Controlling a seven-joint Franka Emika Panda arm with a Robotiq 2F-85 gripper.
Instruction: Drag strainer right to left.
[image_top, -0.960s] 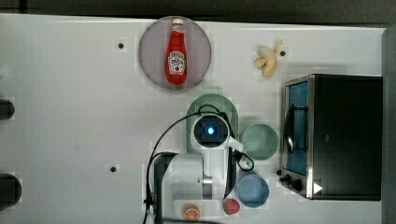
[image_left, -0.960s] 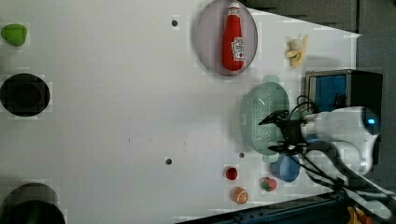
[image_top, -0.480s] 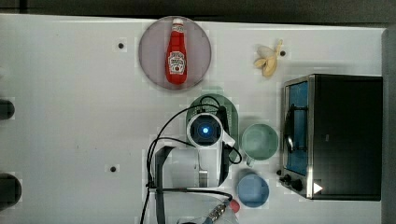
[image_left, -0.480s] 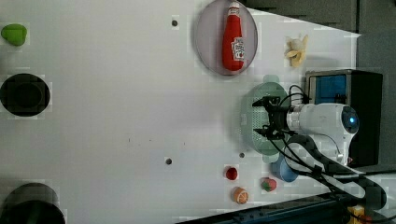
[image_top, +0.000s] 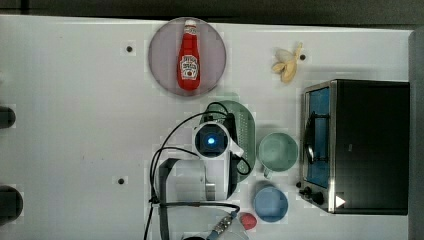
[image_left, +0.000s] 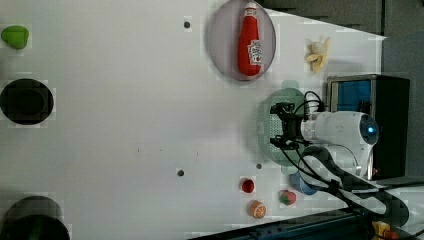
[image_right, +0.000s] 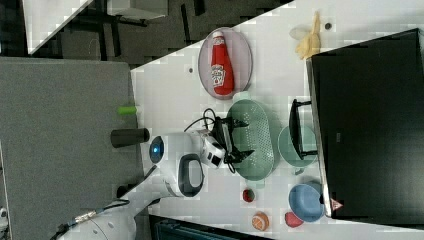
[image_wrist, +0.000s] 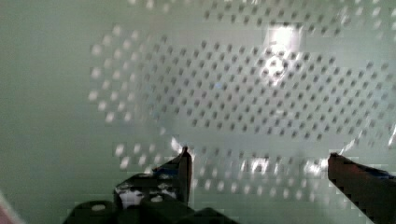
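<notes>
strainer (image_top: 242, 135) sits under the arm, between the ketchup plate (image_top: 160, 65) and the blue bowl (image_top: 270, 203), mint cup (image_top: 277, 151) just beside it on the top view's right. compared with a second ago the gripper (image_wrist: 259, 161) has come forward and down over the basin; earlier it hung higher above it. jaws now spread wide, released, nothing between them, both fingers (image_wrist: 180, 170) just above the perforated floor in the wrist view; can't tell if they touch it. means the approach is about done and the drag hasn't begun, strainer not shifted between frames. next likely a press or hook on the wall, then pull toward the top view's left. writing: ketchup bottle (image_top: 188, 55) has a white label, text not readable. toaster oven (image_top: 357, 145) past the cup, no legible brand.
</notes>
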